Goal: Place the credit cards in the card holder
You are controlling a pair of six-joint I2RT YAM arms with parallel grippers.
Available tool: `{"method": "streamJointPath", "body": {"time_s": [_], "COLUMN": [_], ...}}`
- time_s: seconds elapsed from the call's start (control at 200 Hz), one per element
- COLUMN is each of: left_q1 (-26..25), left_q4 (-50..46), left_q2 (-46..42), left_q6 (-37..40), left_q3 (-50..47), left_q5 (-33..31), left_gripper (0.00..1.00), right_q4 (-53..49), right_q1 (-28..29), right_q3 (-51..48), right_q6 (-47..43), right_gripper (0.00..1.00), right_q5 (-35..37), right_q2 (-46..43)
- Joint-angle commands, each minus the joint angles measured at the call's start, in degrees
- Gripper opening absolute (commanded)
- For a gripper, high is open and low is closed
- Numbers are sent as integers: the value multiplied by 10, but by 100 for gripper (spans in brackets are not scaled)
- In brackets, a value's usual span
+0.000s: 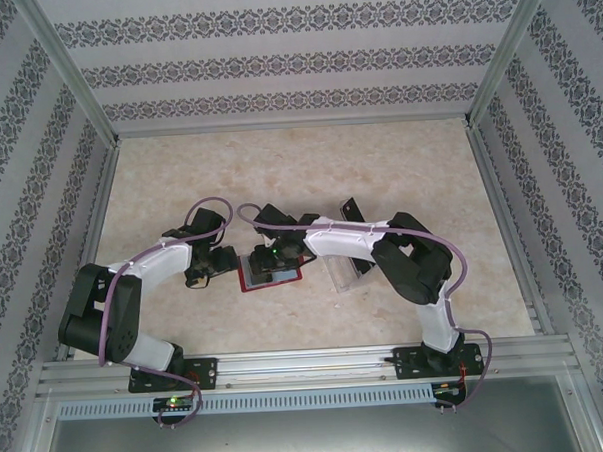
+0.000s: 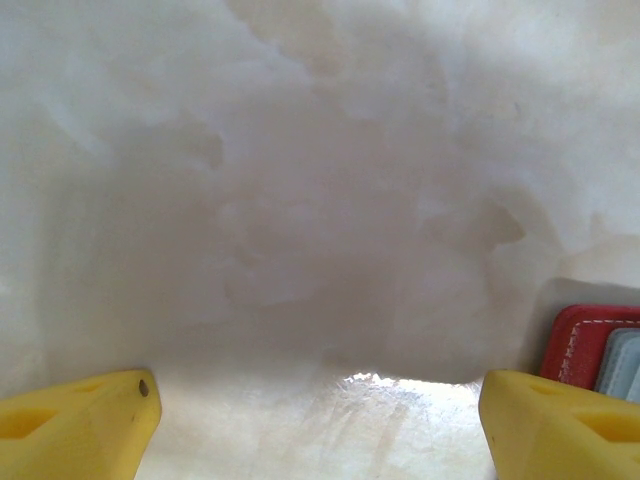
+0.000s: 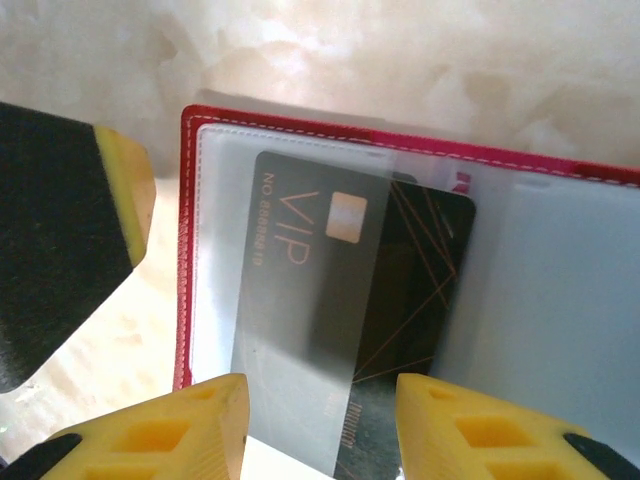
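Observation:
The red card holder lies open on the table, its pale inner pockets facing up; it also appears under the right gripper and as a red corner. One dark credit card marked VIP lies tilted over its left pocket, far end toward the holder's top edge. My right gripper is part open over the card's near end, a yellow finger near each long edge. Just left of the holder, my left gripper hangs open over bare table with nothing between its fingers.
A clear plastic tray sits right of the holder, partly under the right arm, with a dark card-like piece at its far end. The left gripper's black-padded finger is close by the holder's left edge. Aluminium rails frame the table.

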Motion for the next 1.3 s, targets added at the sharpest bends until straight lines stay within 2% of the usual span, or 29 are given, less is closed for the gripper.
{"method": "streamJointPath", "body": {"time_s": [0.0, 0.854, 1.299], "left_q1": [4, 4, 4], "left_q4": [42, 44, 48], "left_q2": [30, 31, 33], "left_q6": [6, 6, 5], "left_q3": [-28, -29, -30], "left_q5": [44, 46, 48], "left_gripper": [85, 85, 85], "right_q4": [2, -19, -11], "right_q1": [-3, -5, -5], "right_q3": [0, 5, 5], "right_q6": [-5, 4, 4], "right_gripper": [44, 44, 36], "right_q5": [10, 29, 21], "right_q2": [-9, 21, 15]}}
